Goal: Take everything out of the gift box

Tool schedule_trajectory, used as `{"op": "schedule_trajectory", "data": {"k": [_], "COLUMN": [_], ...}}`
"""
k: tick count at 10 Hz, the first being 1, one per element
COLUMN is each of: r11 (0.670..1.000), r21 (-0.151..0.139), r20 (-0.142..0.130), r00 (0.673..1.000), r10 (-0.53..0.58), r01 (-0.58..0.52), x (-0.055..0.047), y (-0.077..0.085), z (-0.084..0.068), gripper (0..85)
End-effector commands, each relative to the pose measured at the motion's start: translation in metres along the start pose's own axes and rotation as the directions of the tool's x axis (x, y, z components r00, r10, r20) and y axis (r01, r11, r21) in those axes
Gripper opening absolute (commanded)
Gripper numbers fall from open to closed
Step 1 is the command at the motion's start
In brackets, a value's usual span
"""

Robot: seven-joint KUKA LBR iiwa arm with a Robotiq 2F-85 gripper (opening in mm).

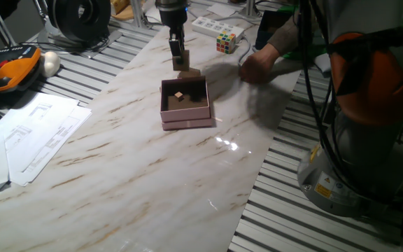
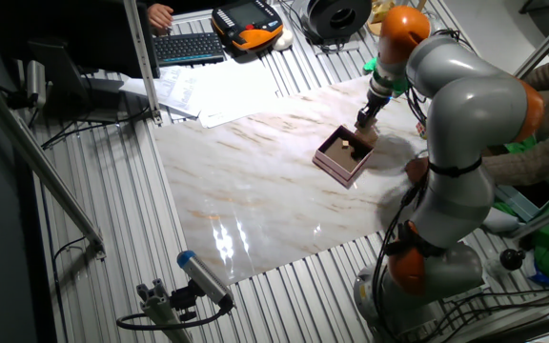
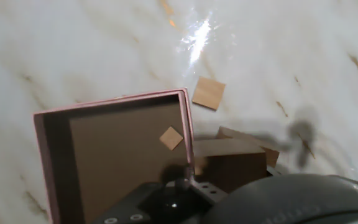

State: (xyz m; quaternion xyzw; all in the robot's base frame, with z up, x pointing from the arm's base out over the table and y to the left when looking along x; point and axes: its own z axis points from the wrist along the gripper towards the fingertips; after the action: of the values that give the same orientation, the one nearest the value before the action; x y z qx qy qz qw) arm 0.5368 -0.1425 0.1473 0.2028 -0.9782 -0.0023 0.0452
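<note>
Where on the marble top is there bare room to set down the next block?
Bare marble lies in front of the gift box toward the near edge, and between it and the papers. Behind the box it is crowded: gripper, removed wooden blocks, puzzle cube, a person's hand.

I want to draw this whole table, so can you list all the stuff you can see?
box: 1, pale pink with brown inside, middle of table
block in box: 1, light tan, small, on the box floor
blocks outside: at least 2, tan, on the table beside the box
table: 1, white marble look
puzzle cube: 1, many colours, far end of table
power strip: 1, white, by the cube
papers: a few sheets, white, off the table's side
pendant: 1, orange and black, beside the papers
person's hand: 1, blurred, next to the box
gripper: 1, dark, just behind the box; holding a wooden block
</note>
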Motion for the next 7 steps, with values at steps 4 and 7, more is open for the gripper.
{"op": "schedule_trajectory", "data": {"k": [4, 7], "r11": [0.998, 0.998], "r21": [0.039, 0.025], "r20": [-0.001, -0.008], "r00": [0.999, 0.998], "r10": [0.042, 0.057], "r01": [-0.042, -0.057], "x": [-0.0036, -0.0061], "y": [-0.0014, 0.003], "z": [0.0057, 0.0067], "gripper": [68.0, 68.0]}}
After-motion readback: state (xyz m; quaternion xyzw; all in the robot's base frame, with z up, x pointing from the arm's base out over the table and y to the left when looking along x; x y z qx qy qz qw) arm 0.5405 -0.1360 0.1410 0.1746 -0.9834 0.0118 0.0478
